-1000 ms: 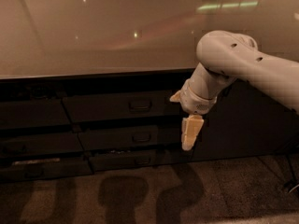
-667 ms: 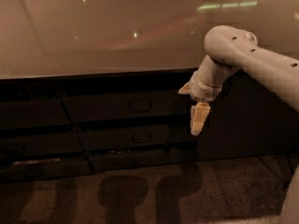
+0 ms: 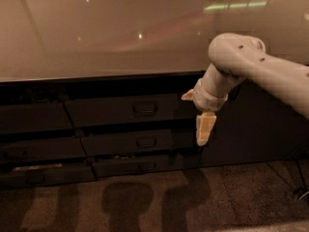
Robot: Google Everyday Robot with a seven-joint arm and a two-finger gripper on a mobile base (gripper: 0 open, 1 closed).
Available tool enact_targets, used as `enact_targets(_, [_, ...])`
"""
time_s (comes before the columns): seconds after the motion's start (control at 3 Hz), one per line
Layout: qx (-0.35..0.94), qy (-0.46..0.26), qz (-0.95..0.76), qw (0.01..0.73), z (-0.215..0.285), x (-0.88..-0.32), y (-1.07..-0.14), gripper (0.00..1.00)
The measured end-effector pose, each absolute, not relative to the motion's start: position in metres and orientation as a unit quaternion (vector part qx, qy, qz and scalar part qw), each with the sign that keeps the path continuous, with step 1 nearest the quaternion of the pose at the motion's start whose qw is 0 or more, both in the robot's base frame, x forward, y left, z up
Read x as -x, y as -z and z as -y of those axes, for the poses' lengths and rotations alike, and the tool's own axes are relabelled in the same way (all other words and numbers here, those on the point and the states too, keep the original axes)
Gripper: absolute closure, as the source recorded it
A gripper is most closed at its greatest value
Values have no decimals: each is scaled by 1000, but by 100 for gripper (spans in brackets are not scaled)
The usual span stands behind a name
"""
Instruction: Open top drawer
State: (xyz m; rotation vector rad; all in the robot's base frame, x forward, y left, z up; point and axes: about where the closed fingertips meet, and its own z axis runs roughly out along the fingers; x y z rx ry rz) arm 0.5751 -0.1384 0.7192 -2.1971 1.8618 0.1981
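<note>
The top drawer is a wide dark grey front just under the countertop, with a small loop handle at its centre. Its front looks flush with the cabinet face. My gripper hangs downward from the pale arm, to the right of the drawer's right end and level with its lower edge. It is well to the right of the handle and holds nothing that I can see.
Two narrower drawers sit below the top one. More dark drawer fronts stand at the left. A dark cabinet door is behind the arm. The glossy beige countertop spans above; speckled floor lies below.
The gripper and forearm have swung to the right, away from the drawer handles. The drawers have not moved.
</note>
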Motion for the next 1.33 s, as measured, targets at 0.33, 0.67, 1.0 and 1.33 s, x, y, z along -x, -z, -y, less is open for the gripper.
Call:
enact_targets(0.33, [808, -1, -567, 157, 116, -548, -725, 0])
enact_targets(0.67, [841, 27, -515, 166, 100, -523, -717, 0])
enact_targets(1.0, [842, 25, -514, 164, 98, -521, -714, 0])
enact_targets(1.33, [839, 27, -518, 165, 101, -524, -715, 0])
